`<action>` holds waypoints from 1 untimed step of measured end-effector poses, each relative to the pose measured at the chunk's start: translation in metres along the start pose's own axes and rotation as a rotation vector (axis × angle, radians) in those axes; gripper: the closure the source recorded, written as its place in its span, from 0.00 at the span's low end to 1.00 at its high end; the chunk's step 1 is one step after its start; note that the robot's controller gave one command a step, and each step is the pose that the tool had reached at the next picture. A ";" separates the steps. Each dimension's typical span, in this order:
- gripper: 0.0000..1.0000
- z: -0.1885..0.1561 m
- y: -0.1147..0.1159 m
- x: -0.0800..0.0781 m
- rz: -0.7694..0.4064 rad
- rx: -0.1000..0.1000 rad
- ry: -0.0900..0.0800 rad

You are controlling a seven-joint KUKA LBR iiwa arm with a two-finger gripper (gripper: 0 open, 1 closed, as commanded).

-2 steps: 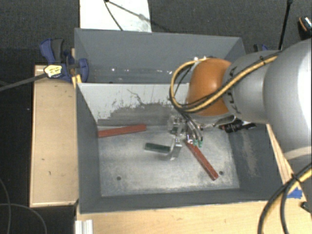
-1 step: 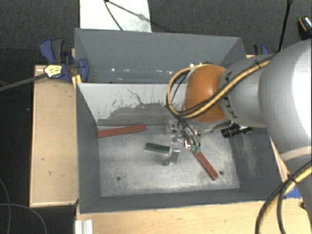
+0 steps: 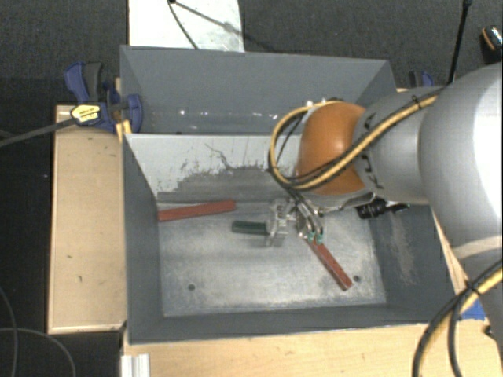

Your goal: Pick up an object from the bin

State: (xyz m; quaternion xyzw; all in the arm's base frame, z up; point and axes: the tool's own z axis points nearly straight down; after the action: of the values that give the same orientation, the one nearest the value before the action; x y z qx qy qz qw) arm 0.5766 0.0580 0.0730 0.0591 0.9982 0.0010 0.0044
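Note:
My gripper (image 3: 277,230) reaches down to the bin floor near its middle, under the orange cover. A small dark green piece (image 3: 248,228) lies right at the left of its fingertips, touching or nearly so. A reddish-brown stick (image 3: 330,263) lies slanted just to the right of the gripper, running toward the bin's front right. Whether anything sits between the fingers is hidden by the gripper body.
Another long reddish-brown stick (image 3: 196,210) lies flat along the back left of the bin floor. The arm and its cables cover the bin's right back corner.

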 end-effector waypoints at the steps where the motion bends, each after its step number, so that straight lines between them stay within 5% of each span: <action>1: 0.00 0.002 -0.001 0.002 -0.002 0.002 0.005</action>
State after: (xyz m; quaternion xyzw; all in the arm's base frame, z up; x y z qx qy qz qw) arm 0.5746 0.0576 0.0708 0.0581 0.9983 0.0002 0.0017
